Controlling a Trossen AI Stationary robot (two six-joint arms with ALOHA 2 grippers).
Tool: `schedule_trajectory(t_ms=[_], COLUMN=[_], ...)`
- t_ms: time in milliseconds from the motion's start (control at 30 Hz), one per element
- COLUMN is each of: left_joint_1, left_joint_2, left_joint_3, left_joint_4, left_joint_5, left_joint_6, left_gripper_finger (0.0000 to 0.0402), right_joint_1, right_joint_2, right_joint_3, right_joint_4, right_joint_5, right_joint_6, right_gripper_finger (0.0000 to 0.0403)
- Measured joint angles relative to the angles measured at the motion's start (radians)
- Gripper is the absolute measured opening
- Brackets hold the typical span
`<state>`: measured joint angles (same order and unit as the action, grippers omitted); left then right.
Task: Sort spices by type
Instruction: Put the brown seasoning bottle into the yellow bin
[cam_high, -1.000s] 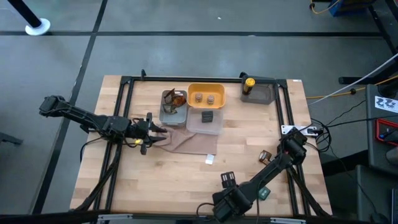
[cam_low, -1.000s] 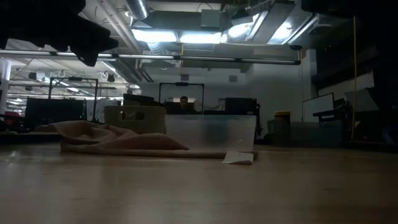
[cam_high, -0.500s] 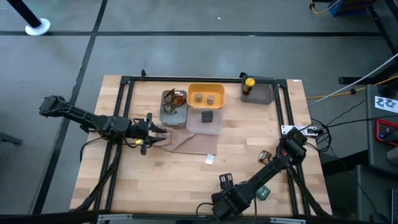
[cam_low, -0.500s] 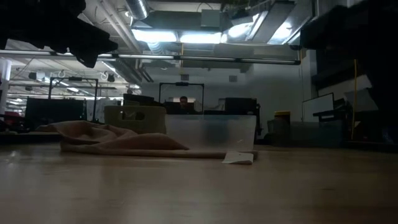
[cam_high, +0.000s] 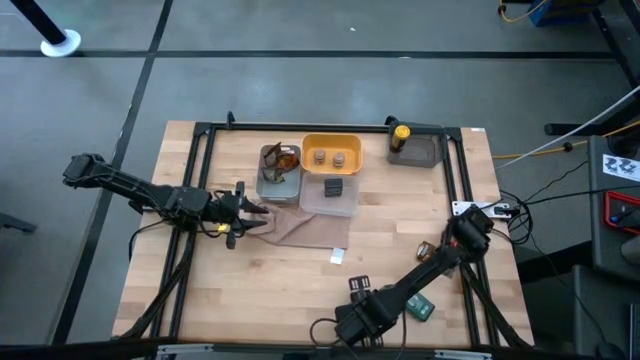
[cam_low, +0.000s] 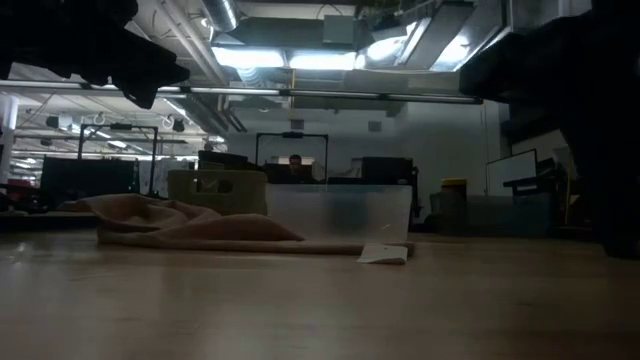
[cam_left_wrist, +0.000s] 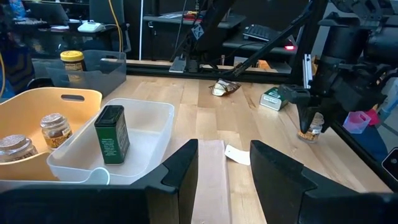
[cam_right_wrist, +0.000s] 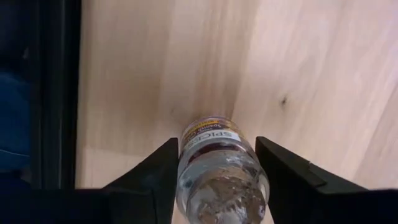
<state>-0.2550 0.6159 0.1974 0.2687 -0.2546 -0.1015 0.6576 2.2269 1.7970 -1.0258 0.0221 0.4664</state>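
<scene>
Right end effector narrowed within last second, fingers now clamping small spice jar over tabletop; pickup made, sorting next. Left end effector unchanged, part-open, empty, above beige cloth.

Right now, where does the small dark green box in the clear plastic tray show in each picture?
High view: the dark green box sits mid-table in the clear plastic tray.
Low view: not discernible.
Left wrist view: box upright in the tray.
Right wrist view: not in it.
Landmark: the yellow plastic tray beside it.
</scene>
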Motion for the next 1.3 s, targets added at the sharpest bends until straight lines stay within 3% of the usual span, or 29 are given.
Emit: schedule_trajectory(t_ms=[233,500,900,1300], left_joint_1=[0.0,0.0,0.001,0.001], left_joint_2=[0.0,-0.001,-0.002,-0.013], left_joint_3=[0.0,0.0,0.0,0.0], left_joint_4=[0.0,-0.001,0.013,0.012], left_joint_5=[0.0,0.0,-0.001,-0.004], left_joint_6=[0.0,0.0,0.035,0.062], left_gripper_finger=[0.013,0.013,0.013,0.013], right_joint_1=[-0.054,-0.12,-0.273,-0.512], right_joint_2=[-0.001,-0.018,-0.029,-0.031], right_joint_3=[0.0,0.026,0.212,0.357], right_joint_4=[0.0,-0.06,-0.3,-0.47], right_joint_5=[-0.025,-0.05,0.072,0.191], right_joint_6=[-0.008,-0.138,-0.422,-0.665], right_gripper_finger=[0.0183,0.0183,0.0183,0.0183])
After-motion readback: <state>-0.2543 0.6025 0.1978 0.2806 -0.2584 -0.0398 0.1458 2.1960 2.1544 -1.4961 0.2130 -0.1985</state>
